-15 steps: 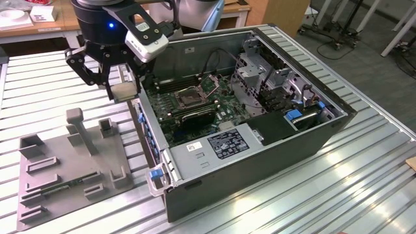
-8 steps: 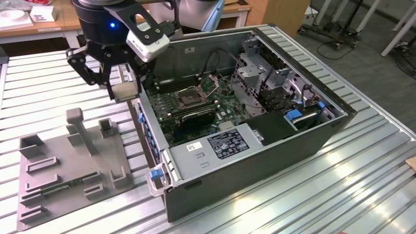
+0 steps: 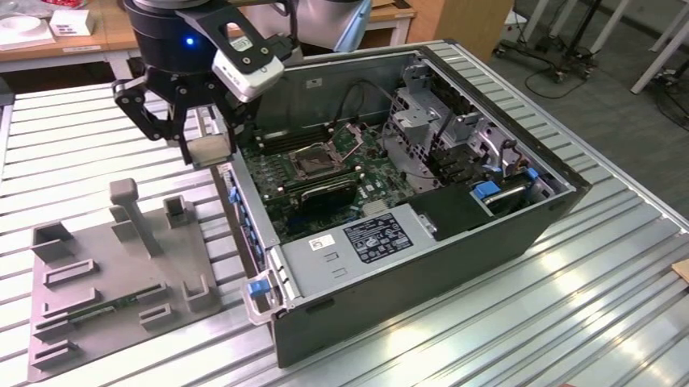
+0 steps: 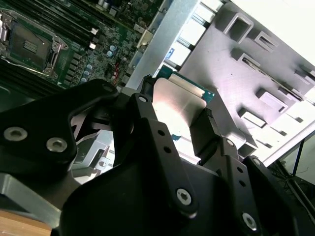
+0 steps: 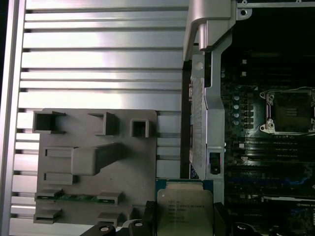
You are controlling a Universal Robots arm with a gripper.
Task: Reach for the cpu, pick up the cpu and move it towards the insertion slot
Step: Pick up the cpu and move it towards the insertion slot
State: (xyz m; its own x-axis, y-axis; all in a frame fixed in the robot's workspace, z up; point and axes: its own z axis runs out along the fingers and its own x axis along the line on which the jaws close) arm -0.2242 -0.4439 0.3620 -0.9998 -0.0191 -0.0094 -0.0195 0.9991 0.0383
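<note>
Ribbed aluminium table (image 3: 603, 266) is carrying everything we are looking at: an open computer case (image 3: 431, 266) lying on its side and, toward the exterior view's left of it, a grey plastic fixture plate (image 3: 108, 282) with upright posts and recessed pockets. Behind the table we are seeing a wooden desk (image 3: 64, 40) with small white boxes on it.

We are watching the gripper (image 3: 210, 149) hanging in the air above the gap between the fixture plate and the near wall of the case. Its black fingers (image 4: 147, 123) are closing narrowly on the cpu (image 3: 211, 150), holding it by two opposite edges. In the second wrist view the cpu (image 4: 177, 101) is sitting between the fingers with its silvery face showing and a green edge at its far end. In the first wrist view the cpu (image 5: 184, 211) is appearing with its metal face toward the camera, just over the case wall.

Inside the case, we are seeing the insertion slot (image 3: 312, 161) on the green motherboard (image 3: 366, 181), a metal-framed square with a dark centre. It is lying near the gripper, toward the exterior view's right of it, apart from the cpu. Both wrist views are showing the slot (image 4: 29, 46) (image 5: 290, 110) uncovered, with long memory slots (image 5: 266, 147) running beside it.
</note>
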